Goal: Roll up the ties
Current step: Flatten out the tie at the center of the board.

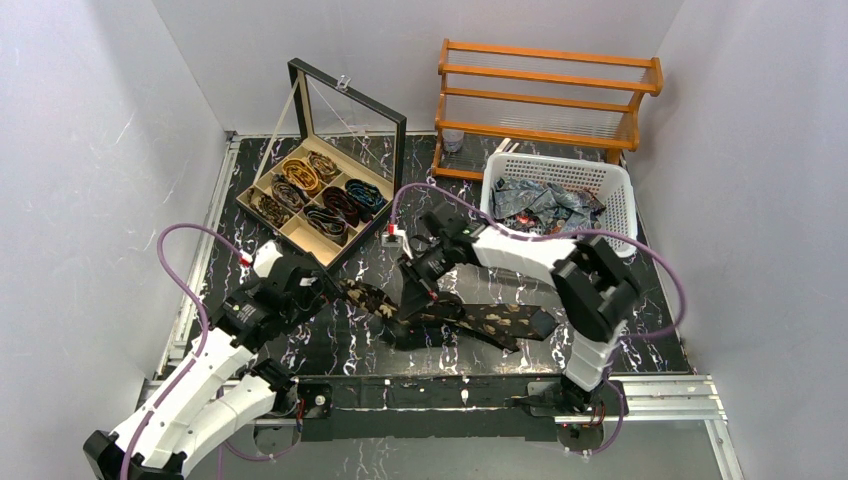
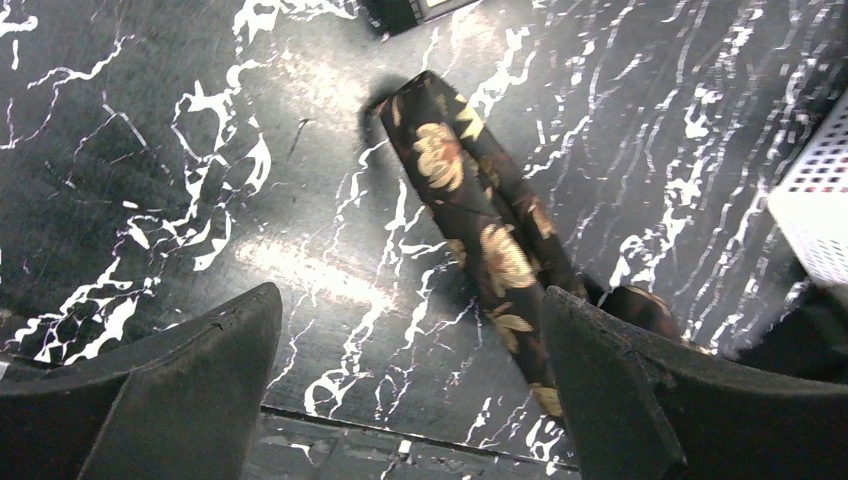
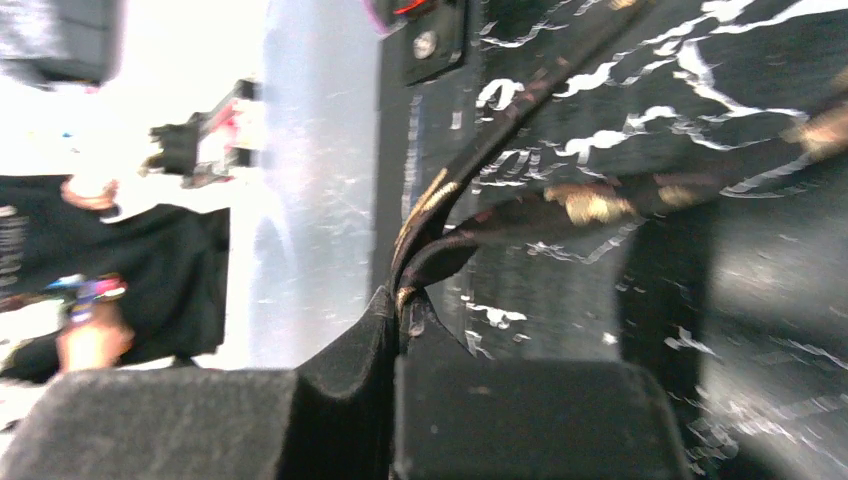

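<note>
Black tabletop (image 1: 660,340), from above: carries one flat tie, one box, one basket and one rack; two arms reach in from the near edge.
Tie (image 1: 500,320), from above: dark with gold flowers, stretched along the near edge with its wide end to the right, probably laid out so it can be coiled from one end.
Right claw (image 1: 402,322), from above: down on the tie's middle stretch; its grip is hard to read from here.
Left claw (image 1: 322,285), from above: just beside the narrow end.
Box (image 1: 357,238): toward the far left corner, lid propped up, with rolled ties (image 1: 340,205) one to a compartment; I count about seven, not surely.
Basket (image 1: 620,215): toward the far right corner, holding crumpled ties (image 1: 545,200) too tangled to count.
Rack (image 1: 545,90): one, wooden, at the far edge behind the basket.
Tie (image 2: 470,190), left wrist: flat on the tabletop, running toward one finger.
Left claw (image 2: 410,305), left wrist: fingers wide apart, gripping nothing, likely waiting to take the narrow end.
Right claw (image 3: 400,320), right wrist: closed hard on a fold of the tie.
Tie (image 3: 600,200), right wrist: two layers leave the pinch, perhaps to lift the strip or start a turn.
</note>
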